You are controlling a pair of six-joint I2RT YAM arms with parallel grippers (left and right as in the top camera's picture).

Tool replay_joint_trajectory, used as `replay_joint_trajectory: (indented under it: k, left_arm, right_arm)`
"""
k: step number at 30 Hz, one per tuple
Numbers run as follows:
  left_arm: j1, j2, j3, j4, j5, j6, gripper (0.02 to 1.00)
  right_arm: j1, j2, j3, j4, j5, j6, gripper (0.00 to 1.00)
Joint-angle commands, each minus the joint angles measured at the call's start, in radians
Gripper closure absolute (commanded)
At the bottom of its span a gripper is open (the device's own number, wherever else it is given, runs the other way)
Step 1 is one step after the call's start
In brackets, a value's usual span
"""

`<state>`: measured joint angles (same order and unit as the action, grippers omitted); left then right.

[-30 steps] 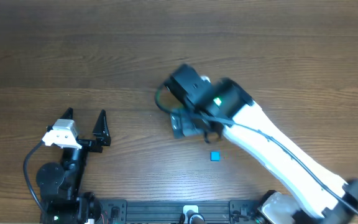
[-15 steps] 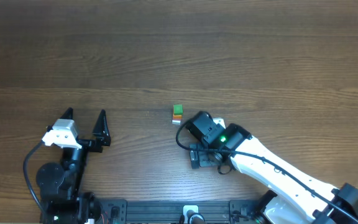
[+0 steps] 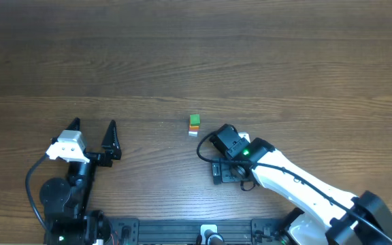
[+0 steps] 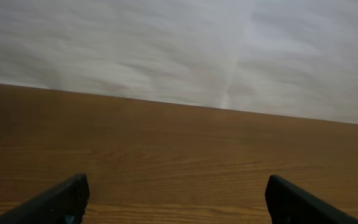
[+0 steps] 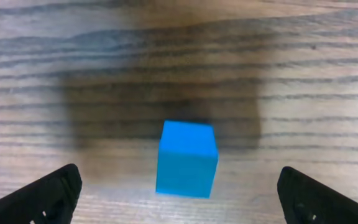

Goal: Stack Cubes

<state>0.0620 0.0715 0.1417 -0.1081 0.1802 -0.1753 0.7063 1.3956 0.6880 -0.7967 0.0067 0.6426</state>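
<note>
A small stack of cubes (image 3: 194, 124) stands mid-table, green on top of orange on a white one. A blue cube (image 5: 187, 158) lies on the wood right below my right gripper (image 5: 179, 190), between its wide-apart fingers; the gripper is open and holds nothing. In the top view the right gripper (image 3: 227, 171) sits low, just right of and nearer than the stack, hiding the blue cube. My left gripper (image 3: 94, 131) rests open at the near left, far from the cubes, with only bare wood ahead of it.
The wooden table (image 3: 196, 61) stretches wide and bare beyond the stack. The right arm (image 3: 298, 190) runs from the bottom right corner toward the middle. A black rail (image 3: 203, 231) lines the near edge.
My right gripper left the stack, uncovering it, and came back toward the near edge and down over the blue cube. The left arm stayed still.
</note>
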Motion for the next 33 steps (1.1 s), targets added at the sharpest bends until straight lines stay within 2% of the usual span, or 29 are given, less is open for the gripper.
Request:
replay_joint_trajectory:
  k: [1, 4, 7, 12, 15, 20, 28, 33]
  left_arm:
    - [-0.005, -0.006, -0.005, 0.003, 0.007, 0.017, 0.104]
    - [-0.005, -0.006, -0.005, 0.003, 0.007, 0.017, 0.104]
    - [-0.005, -0.006, -0.005, 0.003, 0.007, 0.017, 0.104]
    - [-0.005, -0.006, -0.005, 0.003, 0.007, 0.017, 0.104]
    - [-0.005, -0.006, -0.005, 0.003, 0.007, 0.017, 0.104]
    - [-0.005, -0.006, -0.005, 0.003, 0.007, 0.017, 0.104]
    - [-0.005, -0.006, -0.005, 0.003, 0.007, 0.017, 0.104]
    - [-0.005, -0.006, -0.005, 0.003, 0.007, 0.017, 0.104]
  right_arm:
    - [-0.021, 0.046, -0.008, 0.018, 0.002, -0.012, 0.042]
    - [-0.025, 0.058, -0.008, 0.027, 0.002, -0.011, 0.102]
    - [-0.026, 0.058, -0.008, 0.035, 0.002, -0.011, 0.292]
    - [-0.026, 0.058, -0.009, 0.039, 0.002, -0.012, 0.358]
    - [-0.026, 0.058, -0.01, 0.039, 0.002, -0.011, 0.476]
    - [-0.026, 0.058, -0.01, 0.039, 0.004, -0.011, 0.446]
    - [-0.026, 0.058, -0.013, 0.045, 0.011, -0.011, 0.531]
    - [-0.026, 0.058, -0.014, 0.046, 0.017, -0.01, 0.625]
